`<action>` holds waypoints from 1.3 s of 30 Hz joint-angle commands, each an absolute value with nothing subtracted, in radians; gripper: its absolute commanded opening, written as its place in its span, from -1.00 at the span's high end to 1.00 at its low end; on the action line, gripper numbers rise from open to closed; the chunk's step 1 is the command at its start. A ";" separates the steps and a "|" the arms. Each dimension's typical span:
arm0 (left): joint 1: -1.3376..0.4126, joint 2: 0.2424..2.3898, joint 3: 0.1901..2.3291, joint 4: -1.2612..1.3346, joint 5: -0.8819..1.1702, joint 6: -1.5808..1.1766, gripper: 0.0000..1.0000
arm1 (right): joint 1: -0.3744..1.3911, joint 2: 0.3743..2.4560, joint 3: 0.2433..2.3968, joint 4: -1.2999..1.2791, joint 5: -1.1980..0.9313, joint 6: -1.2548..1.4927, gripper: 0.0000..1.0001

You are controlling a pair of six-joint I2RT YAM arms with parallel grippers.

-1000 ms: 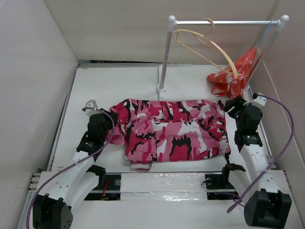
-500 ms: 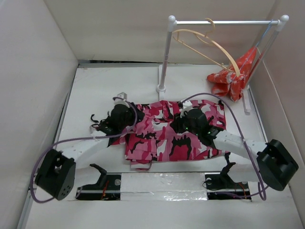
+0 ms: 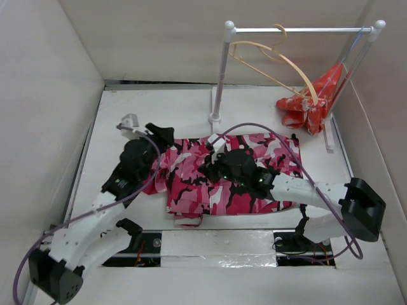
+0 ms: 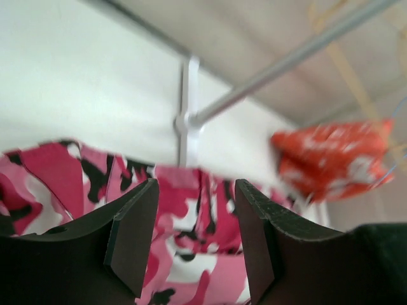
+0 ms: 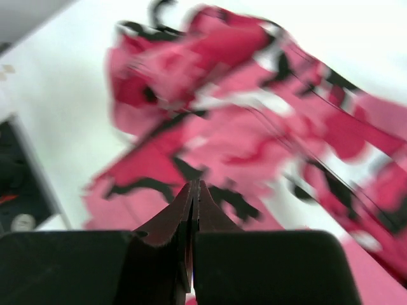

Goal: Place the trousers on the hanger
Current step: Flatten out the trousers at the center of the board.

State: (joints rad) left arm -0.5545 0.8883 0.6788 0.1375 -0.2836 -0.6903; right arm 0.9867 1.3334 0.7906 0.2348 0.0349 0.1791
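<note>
- The trousers are lying spread flat on the table, bunching a little at the left end. They are sitting well apart from the hanger.
- The hanger is hanging by its hook on the rail at the back right, near a red-orange cloth.
- The left pincer is standing half open with nothing between its jaws. It is hovering by the far left edge of the trousers and looking across them toward the rail.
- The right pincer is squeezing fully shut just above the middle of the cloth. Its wrist view is coming through blurred, but no fold is showing between the tips, so it is looking empty rather than holding.
- My read is that the arms are working on gathering or folding the trousers, and the hanging itself is not yet begun.
- To do this well, each pincer is needing a firm bite on one end of the fabric, deep enough that the soft cloth is not slipping out on the lift.
- Lifting both ends evenly is going to matter, since a long limp garment is likely to sag and drag in the middle.
- The hanger's lower bar is looking thin and free to swing, so feeding the cloth over it slowly is the safer way.
</note>
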 commanded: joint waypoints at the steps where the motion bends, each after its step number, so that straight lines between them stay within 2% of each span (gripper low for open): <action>1: -0.534 0.694 0.689 0.082 -0.417 -0.715 0.04 | 1.063 1.399 0.888 0.311 0.034 0.135 0.96; 5: -0.523 0.539 0.773 0.014 -0.479 -0.687 0.07 | 1.138 1.497 0.986 0.328 0.029 0.104 0.69; 9: -0.523 0.471 0.833 -0.030 -0.460 -0.664 0.08 | 1.189 1.659 1.144 0.282 0.084 0.094 -0.30; 12: -0.523 0.462 0.847 -0.095 -0.451 -0.655 0.07 | 1.224 1.764 1.276 0.193 0.086 0.138 -0.50; 16: -0.523 0.420 0.804 -0.088 -0.457 -0.660 0.08 | 1.236 1.859 1.314 0.222 0.112 0.234 -0.50; 29: -0.523 0.411 0.746 -0.077 -0.403 -0.652 0.08 | 1.227 2.120 1.526 0.129 0.363 0.425 -0.41; 30: -0.523 0.408 0.739 -0.071 -0.397 -0.653 0.08 | 1.227 2.120 1.514 0.144 0.377 0.431 -0.32; 31: -0.523 0.403 0.735 -0.064 -0.396 -0.653 0.08 | 1.227 2.117 1.500 0.170 0.382 0.436 -0.12; 32: -0.523 0.405 0.732 -0.064 -0.397 -0.653 0.08 | 1.215 2.108 1.488 0.223 0.371 0.439 0.20; 33: -0.523 0.406 0.733 -0.067 -0.400 -0.655 0.08 | 1.203 2.096 1.448 0.260 0.358 0.442 0.60; 34: -0.523 0.411 0.733 -0.074 -0.402 -0.657 0.08 | 1.194 2.048 1.418 0.317 0.335 0.430 0.75; 35: -0.523 0.411 0.730 -0.072 -0.400 -0.660 0.08 | 1.171 1.987 1.355 0.500 0.214 0.410 0.92; 36: -0.523 0.411 0.727 -0.072 -0.400 -0.660 0.08 | 1.154 1.987 1.355 0.502 0.213 0.410 1.00; 39: -0.523 0.411 0.719 -0.055 -0.397 -0.670 0.08 | 1.077 1.837 1.278 0.649 0.019 0.445 1.00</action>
State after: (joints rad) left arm -0.5278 0.4164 0.7284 -0.1047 -0.4099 -0.6708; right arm 1.1564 2.0098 1.3010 0.3332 0.1761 0.4175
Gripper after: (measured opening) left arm 0.461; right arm 0.033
